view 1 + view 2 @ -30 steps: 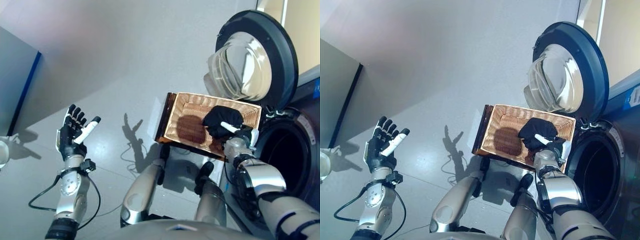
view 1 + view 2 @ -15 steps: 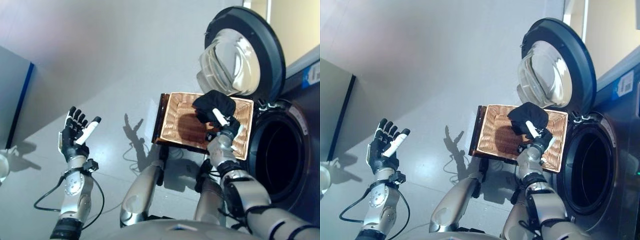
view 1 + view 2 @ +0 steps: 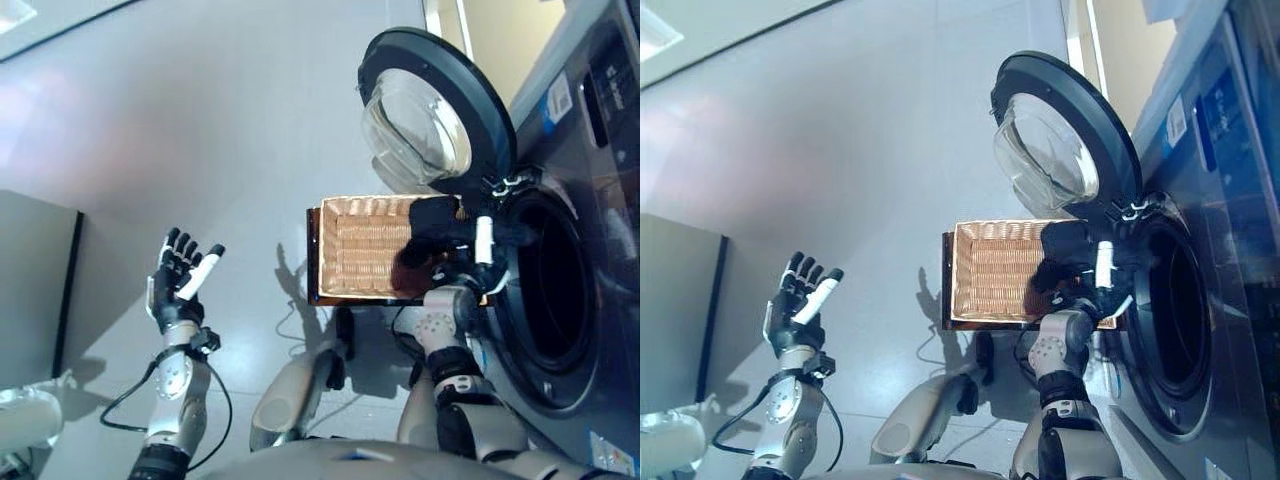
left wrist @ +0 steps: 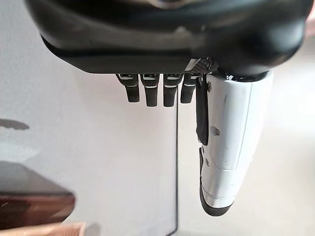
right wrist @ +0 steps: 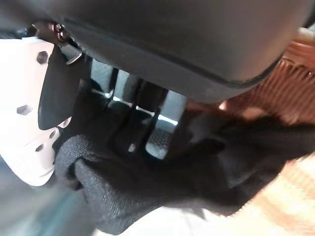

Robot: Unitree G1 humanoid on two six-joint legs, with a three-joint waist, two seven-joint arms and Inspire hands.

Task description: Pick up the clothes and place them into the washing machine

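1. The right hand (image 3: 470, 262) has swung the black garment (image 3: 432, 232) off the wicker basket (image 3: 365, 245) and over to the washing machine's drum opening (image 3: 545, 285). My read: the pickup is done, only the drop-in remains.
2. In its wrist view the fingers (image 5: 160, 130) and white-covered thumb are curled tight round the dark cloth.
3. The round door (image 3: 430, 110) stands wide open above.
4. The left hand (image 3: 178, 285) hangs idle over the floor, fingers straight, holding nothing.
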